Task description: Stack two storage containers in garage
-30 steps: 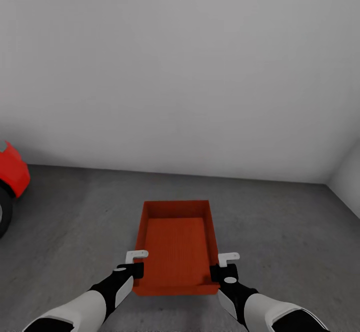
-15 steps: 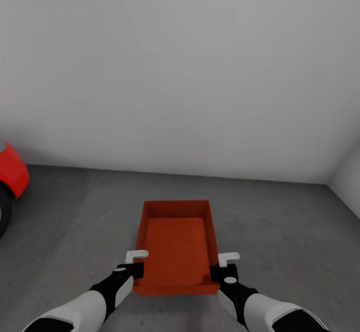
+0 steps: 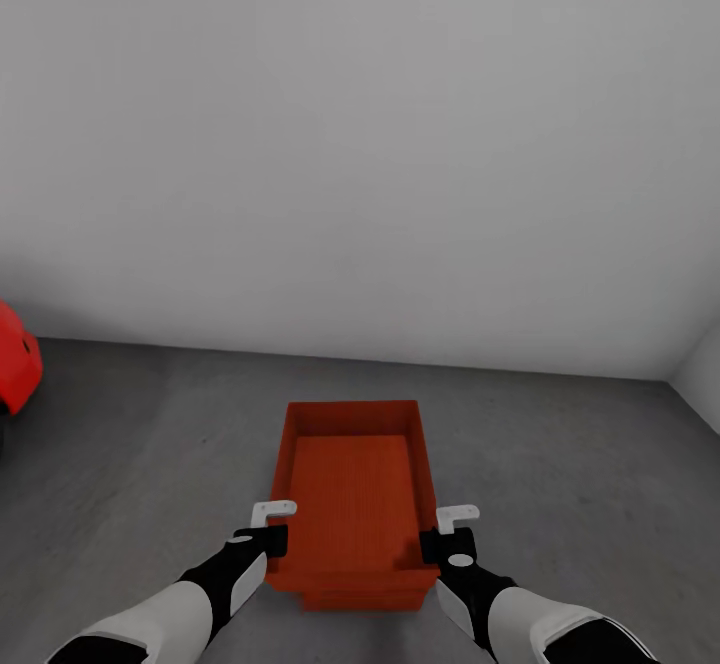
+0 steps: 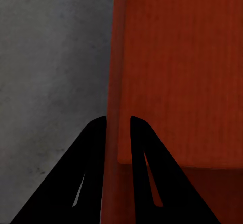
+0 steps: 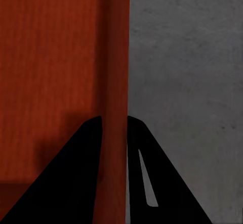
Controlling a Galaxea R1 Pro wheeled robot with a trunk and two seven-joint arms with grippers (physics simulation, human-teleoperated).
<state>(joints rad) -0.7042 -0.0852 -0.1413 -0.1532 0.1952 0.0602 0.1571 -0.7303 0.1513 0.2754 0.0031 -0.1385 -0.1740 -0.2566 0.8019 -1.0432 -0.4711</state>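
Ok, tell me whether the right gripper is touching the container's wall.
Touching. In the right wrist view the right gripper straddles the storage container's side wall, both fingers pressed against it with no gap.

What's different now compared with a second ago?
The camera view has shifted: the red car sits further toward the left edge, and a second red-orange edge now peeks out under the held storage container. Both grippers, left gripper and right gripper, stay clamped on its side walls.
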